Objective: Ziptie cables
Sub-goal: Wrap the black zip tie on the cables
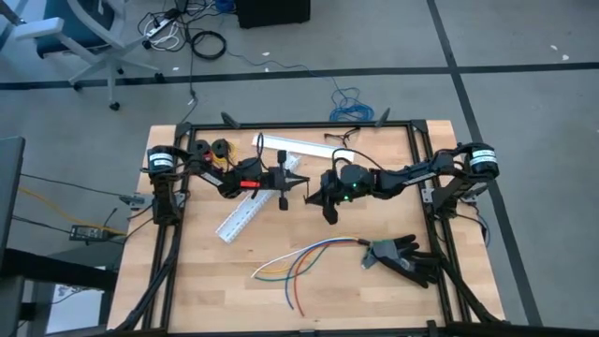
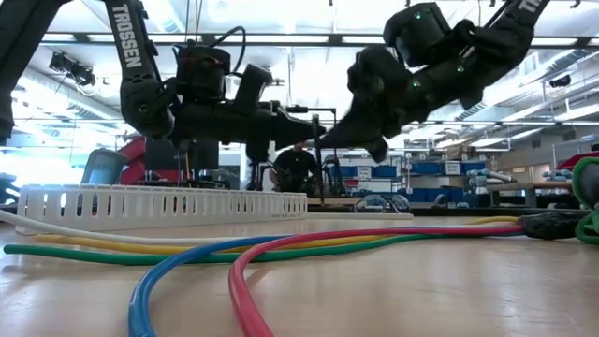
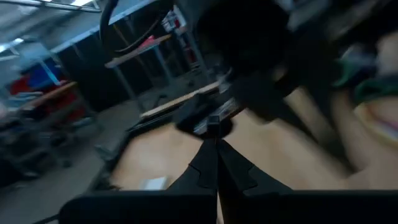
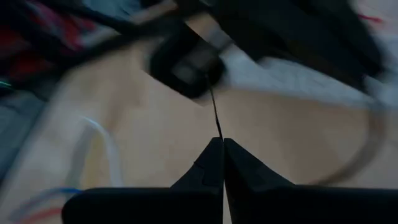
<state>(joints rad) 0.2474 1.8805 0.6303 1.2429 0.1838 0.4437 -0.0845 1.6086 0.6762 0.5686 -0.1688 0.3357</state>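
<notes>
Nearest the front edge of the table (image 1: 187, 290), the cables (image 1: 299, 264) lie loose and fanned out on the wood, blue, red, yellow and white strands running from a spread at the left toward a gathered end at the right, where they meet a black glove (image 1: 404, 257). Nothing binds them: no strap circles the bundle, so the tying itself looks not yet begun. Farther back, above the middle of the table, the two arms meet tip to tip in the air. The left pincer (image 1: 301, 182) is closed tight, and the right pincer (image 1: 314, 195) is closed too, gripping the end of the ziptie (image 4: 214, 115), which shows in the right wrist view as a thin black strand running from its fingertips up to the other arm's tip. Whether the left pincer also grips the strap cannot be told for sure. By my judgement the strap is being passed or readied between the arms, and it has yet to be brought down, looped round the wires and pulled snug. Beyond and left of the arms lie a white slotted duct (image 1: 245, 220), an open channel with nothing visible inside it, and a flat, smooth white strip, and small black spools (image 1: 211, 147) sit at the far left corner.
</notes>
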